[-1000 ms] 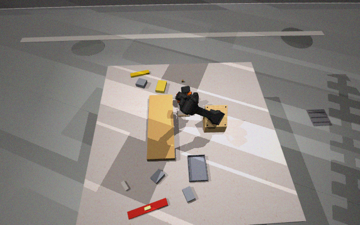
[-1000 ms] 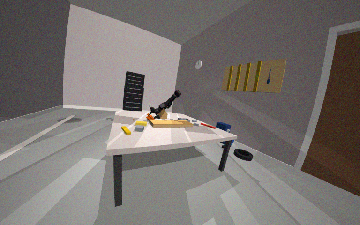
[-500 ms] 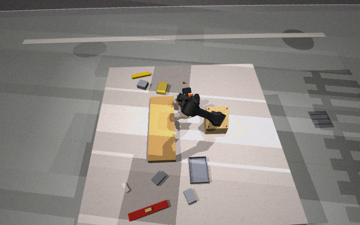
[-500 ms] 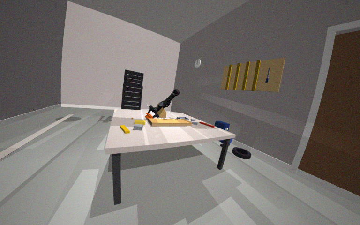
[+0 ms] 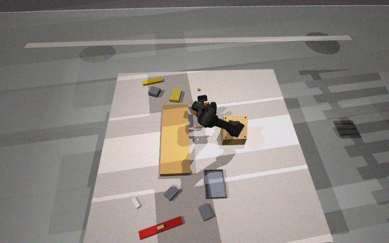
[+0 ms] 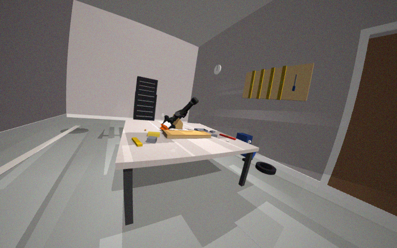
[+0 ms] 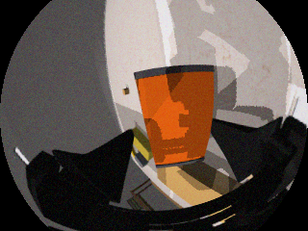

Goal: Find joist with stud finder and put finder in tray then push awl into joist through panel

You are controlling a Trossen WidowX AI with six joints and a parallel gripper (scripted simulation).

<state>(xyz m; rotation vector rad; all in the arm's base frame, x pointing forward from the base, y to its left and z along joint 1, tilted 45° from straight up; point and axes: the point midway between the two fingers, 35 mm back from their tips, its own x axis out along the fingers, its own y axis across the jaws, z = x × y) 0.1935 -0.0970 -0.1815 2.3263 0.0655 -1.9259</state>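
Note:
The orange stud finder (image 5: 206,104) (image 6: 164,127) (image 7: 177,115) has dark end strips and is beside the panel's far end, partly hidden under the arm in the top view. My gripper (image 7: 171,127) is open around it, with a finger on either side in the wrist view. Whether the stud finder touches the table is unclear. The yellow-tan floor panel (image 5: 174,146) (image 6: 190,135) lies flat; I make out no hole in it. The awl (image 5: 197,126) appears as a thin tan piece by the panel's right side, partly in shadow. The grey tray (image 5: 215,189) is empty. The joist is hidden.
A wooden block (image 5: 234,141) stands under the arm's base end. Yellow blocks (image 5: 176,95) (image 5: 152,81) and a grey block (image 5: 154,91) lie beyond the panel. Grey blocks (image 5: 171,192) (image 5: 205,211), a white piece (image 5: 136,202) and a red level (image 5: 171,223) lie nearer.

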